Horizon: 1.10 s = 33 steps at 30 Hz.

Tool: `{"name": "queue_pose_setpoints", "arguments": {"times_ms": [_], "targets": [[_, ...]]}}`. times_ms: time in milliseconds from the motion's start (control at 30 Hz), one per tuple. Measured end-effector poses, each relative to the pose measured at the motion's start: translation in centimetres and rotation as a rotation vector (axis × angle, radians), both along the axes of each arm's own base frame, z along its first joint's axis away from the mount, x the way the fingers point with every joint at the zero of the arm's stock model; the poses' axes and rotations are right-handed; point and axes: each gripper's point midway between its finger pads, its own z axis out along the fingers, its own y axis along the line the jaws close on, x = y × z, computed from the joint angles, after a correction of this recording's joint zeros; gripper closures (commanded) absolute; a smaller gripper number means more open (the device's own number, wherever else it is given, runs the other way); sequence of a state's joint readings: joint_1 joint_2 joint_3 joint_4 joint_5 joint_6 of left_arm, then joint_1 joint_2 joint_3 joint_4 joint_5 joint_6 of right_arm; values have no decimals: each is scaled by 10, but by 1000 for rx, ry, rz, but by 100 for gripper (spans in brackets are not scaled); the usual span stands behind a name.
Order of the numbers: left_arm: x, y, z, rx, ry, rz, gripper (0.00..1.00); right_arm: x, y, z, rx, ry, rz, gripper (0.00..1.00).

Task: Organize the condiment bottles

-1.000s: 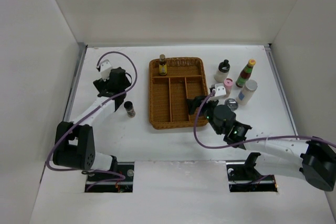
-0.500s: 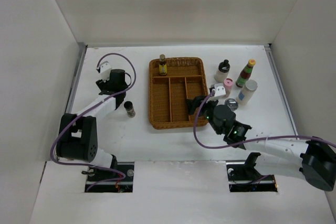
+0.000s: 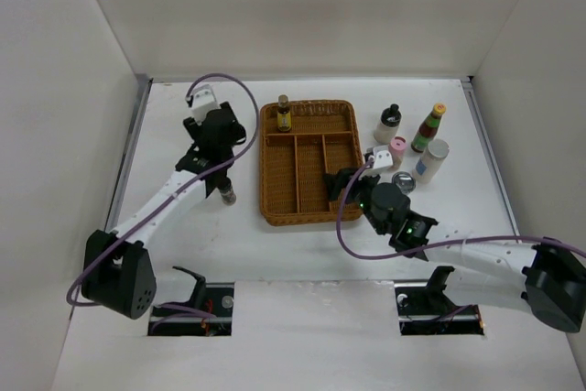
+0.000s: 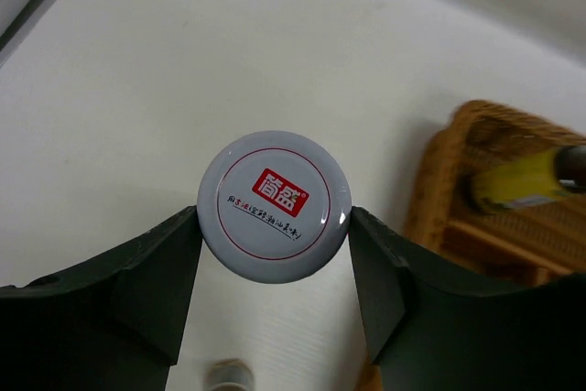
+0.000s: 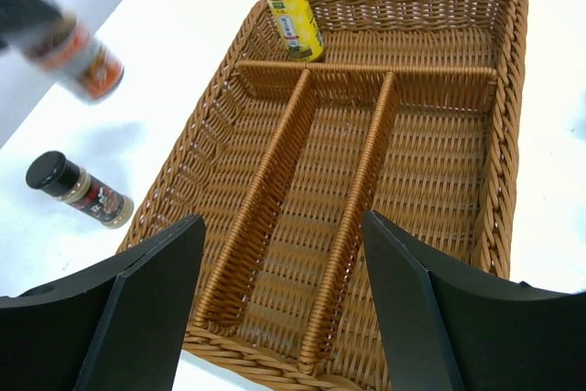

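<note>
From above, the left gripper hangs just left of the wicker tray, near a black-capped shaker standing on the table. Whatever it holds is hidden beneath it in this view. The right gripper sits at the tray's right rim, and a yellow-label bottle stands in the tray's far left corner. Right of the tray stand a black-capped bottle, a red-label sauce bottle, a pink-lidded jar and a white blue-label bottle. The left wrist camera settles it: both fingers press on a held bottle, its round white end with a red logo facing the lens. The right wrist view shows its own jaws spread wide with nothing between them above the tray's long compartments. It also shows the held bottle as a blur off the table beyond the tray's left rim.
</note>
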<state>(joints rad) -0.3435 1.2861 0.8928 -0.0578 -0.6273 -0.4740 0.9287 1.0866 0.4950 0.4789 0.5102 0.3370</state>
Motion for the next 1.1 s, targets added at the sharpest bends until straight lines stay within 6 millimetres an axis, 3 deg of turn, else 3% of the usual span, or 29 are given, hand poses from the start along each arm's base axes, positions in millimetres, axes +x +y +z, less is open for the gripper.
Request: {"name": "queue_pose_setpoints", "arguments": {"times_ms": [133,233,333,433,600,767,933,1100], "targets": [[5,-57,42,-33,-94,-135,64,1,-2,2,6,-4,-4,24],[2,-98,55,-48,-120,-227,64,2,-5,7,18,-10,-13,24],[5,-136,51,-53,-113,-305,64,3,-8,12,34,-18,-22,24],[12,-161,31,-45,-71,-359,64,4,-11,15,45,-23,-28,24],[25,-180,-12,-4,18,-387,64,4,-13,17,51,-27,-34,24],[31,-183,-48,38,84,-386,64,4,-14,18,54,-28,-34,24],[36,-185,-57,50,77,-385,64,4,-13,18,58,-26,-35,24],[36,-183,-66,50,54,-374,58,5,-15,18,59,-26,-40,24]]}}
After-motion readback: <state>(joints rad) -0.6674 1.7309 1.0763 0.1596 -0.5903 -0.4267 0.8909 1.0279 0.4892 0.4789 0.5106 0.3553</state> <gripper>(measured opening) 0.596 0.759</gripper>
